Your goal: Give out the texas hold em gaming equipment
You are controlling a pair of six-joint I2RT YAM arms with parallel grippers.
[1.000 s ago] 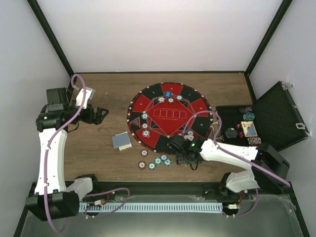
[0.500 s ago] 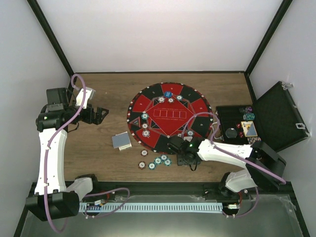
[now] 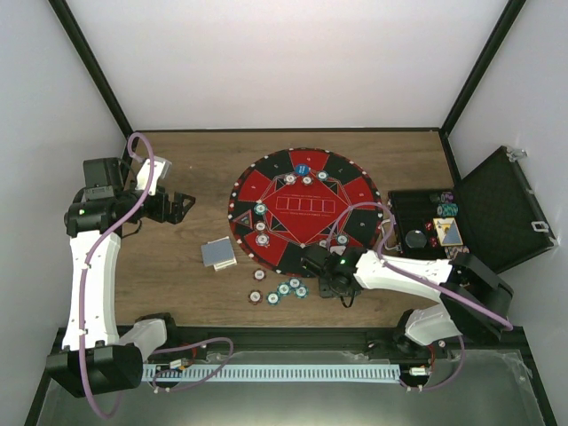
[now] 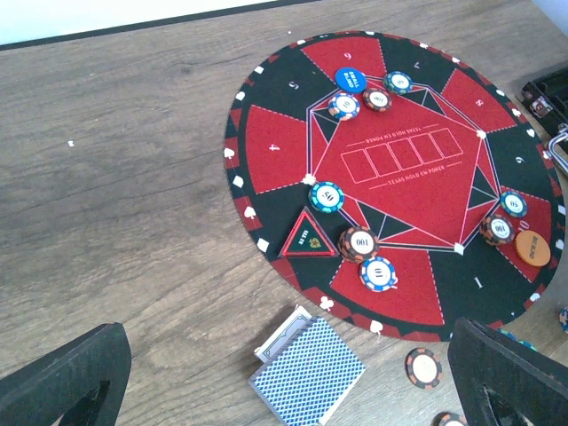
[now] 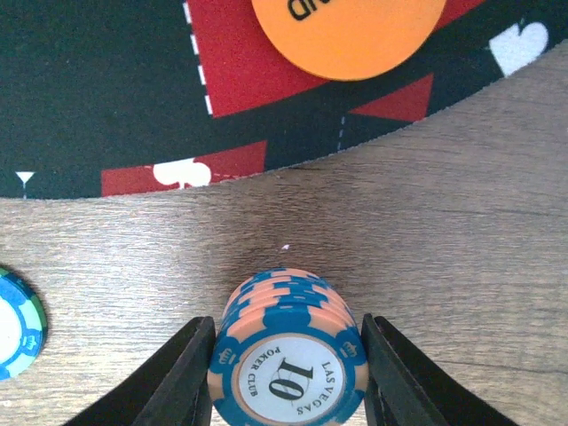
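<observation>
Wooden table (image 3: pixel 177 266) is seen beneath a stack of chips (image 5: pixel 288 342), pinched by the right gripper (image 3: pixel 328 282) just outside the mat (image 5: pixel 106 89) at its five o'clock rim. The left gripper (image 3: pixel 184 206) is held agape, empty. Lower chips could be shed if loosely squeezed.
</observation>
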